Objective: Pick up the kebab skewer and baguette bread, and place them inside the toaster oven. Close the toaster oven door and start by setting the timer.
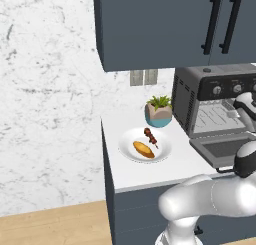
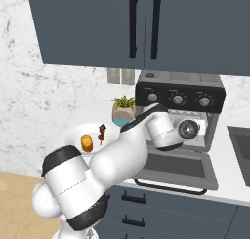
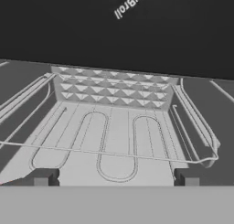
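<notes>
White plate [image 1: 131, 150] on the counter [image 1: 150, 173] carries the skewer [image 1: 150, 137] and bread [image 1: 143, 149]. My hand [image 3: 116, 179], fingers spread and gripping nothing, faces the oven [image 2: 179, 97] rack [image 3: 114, 141]; its door [image 2: 177, 169] lies dropped open.

The toaster oven [image 1: 212, 101] is looking like dark matt metal, with thin shiny wire for its rack [image 3: 114, 145]. Its door [image 2: 178, 167] is showing smooth glass. At nine o'clock from it, the plate [image 1: 128, 148] is looking smooth and glossy white. The counter [image 1: 150, 171] is looking smooth and matt; the wall [image 1: 45, 89] is looking like marble stone.
</notes>
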Motion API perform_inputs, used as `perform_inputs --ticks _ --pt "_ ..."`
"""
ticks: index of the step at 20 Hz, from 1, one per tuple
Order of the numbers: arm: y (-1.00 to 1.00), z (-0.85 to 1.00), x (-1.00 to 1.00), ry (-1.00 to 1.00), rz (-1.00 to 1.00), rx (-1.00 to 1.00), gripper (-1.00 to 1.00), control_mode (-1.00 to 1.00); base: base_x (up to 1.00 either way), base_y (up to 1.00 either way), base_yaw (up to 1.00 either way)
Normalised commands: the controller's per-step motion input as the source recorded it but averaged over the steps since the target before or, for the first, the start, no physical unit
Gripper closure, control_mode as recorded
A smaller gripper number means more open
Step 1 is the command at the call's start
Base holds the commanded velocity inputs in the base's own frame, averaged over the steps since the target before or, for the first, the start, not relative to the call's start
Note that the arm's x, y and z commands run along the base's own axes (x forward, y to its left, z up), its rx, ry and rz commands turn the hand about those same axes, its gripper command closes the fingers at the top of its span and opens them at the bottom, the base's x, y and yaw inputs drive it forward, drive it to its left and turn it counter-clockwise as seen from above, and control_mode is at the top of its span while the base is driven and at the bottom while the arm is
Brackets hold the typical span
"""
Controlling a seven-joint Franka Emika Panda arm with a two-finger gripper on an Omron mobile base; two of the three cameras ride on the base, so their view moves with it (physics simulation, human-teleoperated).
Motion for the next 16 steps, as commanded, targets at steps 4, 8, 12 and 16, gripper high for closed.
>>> perform_inputs --ticks 4,8,12,16 --pt "0.07 -0.2 0.06 -0.02 -0.06 0.0 -1.0 -1.0 0.0 0.0 0.0" --pt "0.07 -0.05 0.01 -0.1 -0.05 0.0 -1.0 -1.0 0.0 0.0 0.0" --pt "0.01 0.0 0.26 -0.08 -0.06 0.0 -1.0 -1.0 0.0 0.0 0.0" --pt "0.02 -0.01 0.36 -0.03 -0.06 0.05 -1.0 -1.0 0.0 0.0 0.0"
